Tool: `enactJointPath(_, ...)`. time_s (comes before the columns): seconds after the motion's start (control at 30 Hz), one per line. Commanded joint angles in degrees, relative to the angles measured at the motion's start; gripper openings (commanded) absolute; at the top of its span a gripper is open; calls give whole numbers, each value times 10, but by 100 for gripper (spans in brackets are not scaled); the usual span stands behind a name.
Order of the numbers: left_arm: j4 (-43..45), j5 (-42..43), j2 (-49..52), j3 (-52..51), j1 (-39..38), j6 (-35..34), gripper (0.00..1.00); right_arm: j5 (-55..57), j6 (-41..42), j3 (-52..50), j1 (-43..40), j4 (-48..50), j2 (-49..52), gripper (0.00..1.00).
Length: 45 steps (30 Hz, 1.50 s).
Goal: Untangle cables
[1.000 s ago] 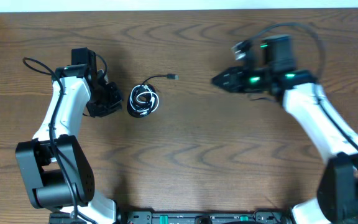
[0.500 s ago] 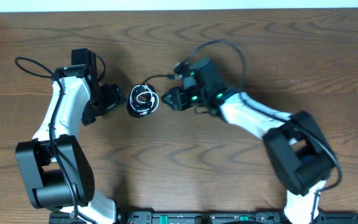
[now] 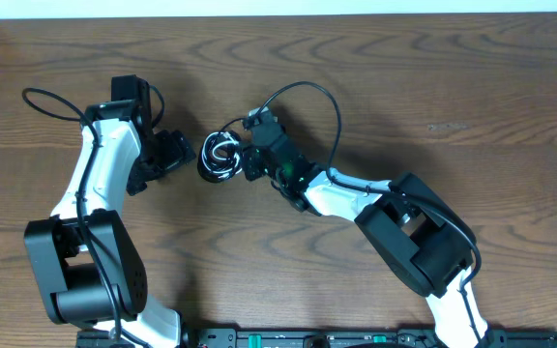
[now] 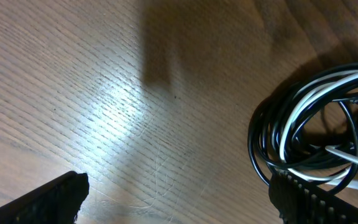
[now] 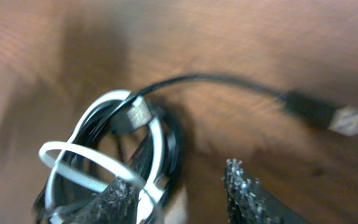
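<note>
Scanning from the left edge of the worktop (image 3: 424, 77), we meet bare wood first, crossed only by the thick black wire (image 3: 42, 97) of the left arm (image 3: 95, 184), which loops out toward that edge. That arm rises from its base near the front edge and bends toward the middle. The left gripper (image 4: 179, 196) has its jaws spread wide and holds nothing. In its wrist view one finger (image 4: 309, 196) sits at the rim of the coil, and we cannot tell whether it touches; the other has open wood around it. Just beside this gripper, left of centre and well clear of every edge, the cables lie in one small tangled coil, the white cable (image 5: 48, 150) looped in among the turns of the black cable (image 5: 229, 79). The black one sends a tail out on the far side, ending in a plug (image 5: 345, 119) that lies on free wood. The right gripper (image 5: 179, 180) meets the coil from its right, jaws partly apart with bare wood between them and nothing clamped. One of its fingers (image 5: 126, 199) overlaps the strands and the other lies outside the coil. The right arm (image 3: 414, 232) runs diagonally from the front right, and its arm wire (image 3: 307, 87) arcs over the wood behind it. Past that arm we have open worktop up to the far and right edges.
</note>
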Motion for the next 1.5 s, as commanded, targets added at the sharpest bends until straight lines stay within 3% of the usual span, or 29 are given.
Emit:
enactJointPath(0.0,-3,-9,5,-5,0,-10,98,63,-2,7,2,6,9,38)
enactJointPath(0.2,-3,-9,5,-5,0,-10,98,57,-2,7,2,6,9,29)
enactJointPath(0.6,-3,-9,5,-5,0,-10,98,-29,-30,7,2,-23,9,36)
enactJointPath(0.87,-3,-9,5,-5,0,-10,98,-12,-99,7,2,41,23,29)
enactJointPath(1.17,-3,-9,5,-5,0,-10,98,-14,-99,7,4,92,77,39)
enactJointPath(1.2,-3,-9,5,-5,0,-10,98,-14,-99,7,4,95,78,34)
enactJointPath(1.27,-3,-10,5,-5,0,-9,98,-11,-100,7,3,99,78,2)
enactJointPath(1.47,-3,-10,5,-5,0,-9,98,-31,-90,7,-2,37,39,1)
